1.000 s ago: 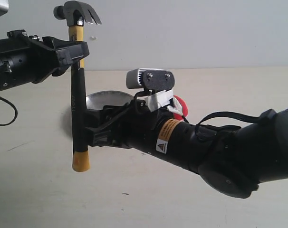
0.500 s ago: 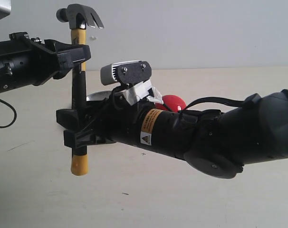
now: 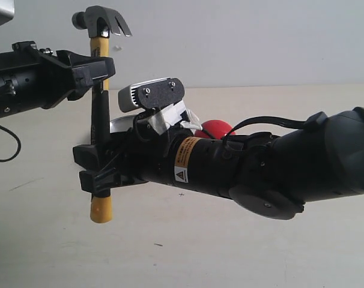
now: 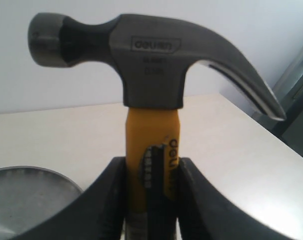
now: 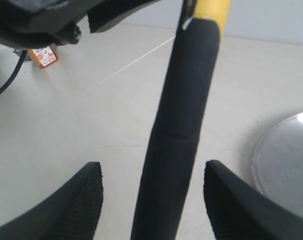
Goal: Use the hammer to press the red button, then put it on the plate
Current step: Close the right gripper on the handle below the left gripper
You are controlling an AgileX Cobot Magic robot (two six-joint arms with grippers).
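Note:
The hammer [image 3: 100,108] hangs upright in the air, steel head [image 4: 141,55] at the top and yellow butt end [image 3: 101,208] at the bottom. My left gripper [image 3: 98,75] is shut on its yellow neck [image 4: 151,150] just under the head. My right gripper [image 3: 93,171] is open, its two fingers standing on either side of the black handle [image 5: 179,135] with a gap on both sides. The red button [image 3: 217,128] peeks out behind the right arm. The silver plate [image 3: 121,125] lies mostly hidden behind that arm; its rim also shows as the plate [image 5: 286,160] and the plate [image 4: 26,200].
The right arm's thick black body [image 3: 260,171] crosses the middle of the exterior view above the light table [image 3: 188,252]. A black cable [image 3: 8,150] trails at the left. A small orange label [image 5: 41,56] lies on the table.
My right arm has reached leftward until its open fingers straddle the lower handle. The left gripper and the hammer have barely moved. More of the red button shows now.

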